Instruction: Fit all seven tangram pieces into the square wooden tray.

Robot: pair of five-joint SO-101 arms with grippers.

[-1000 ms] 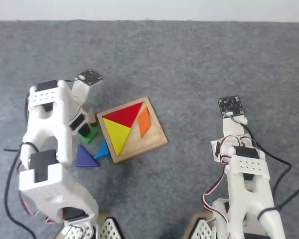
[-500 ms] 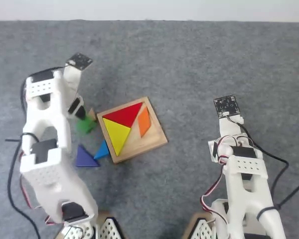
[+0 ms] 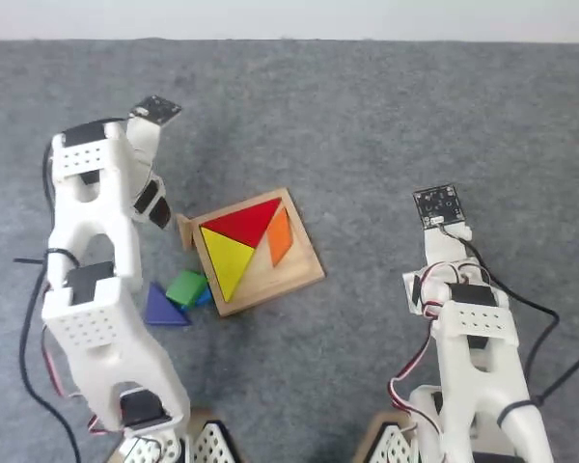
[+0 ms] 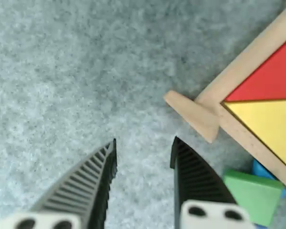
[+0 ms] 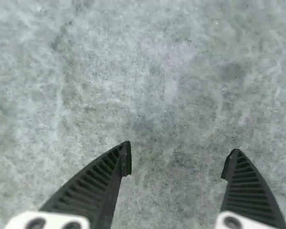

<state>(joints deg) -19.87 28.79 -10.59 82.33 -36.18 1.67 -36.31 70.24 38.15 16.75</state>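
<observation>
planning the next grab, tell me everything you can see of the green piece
The green piece is a small thick square block, smooth like painted wood. It lies loose on the grey carpet just outside the wooden tray's rim, seemingly partly over the light blue piece and close to the dark blue triangle. Nothing grips it.

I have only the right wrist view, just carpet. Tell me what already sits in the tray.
Observer: Three pieces lie in the wooden tray: a red triangle, a yellow triangle and an orange piece.
Operator: Now list what's outside.
Observer: A green piece, a dark blue triangle and a light blue piece lie by the tray's edge; a tan piece rests against its corner.
Operator: Report the left arm.
Observer: The left gripper hovers over carpet beside the tan piece, fingers open, holding nothing.
</observation>
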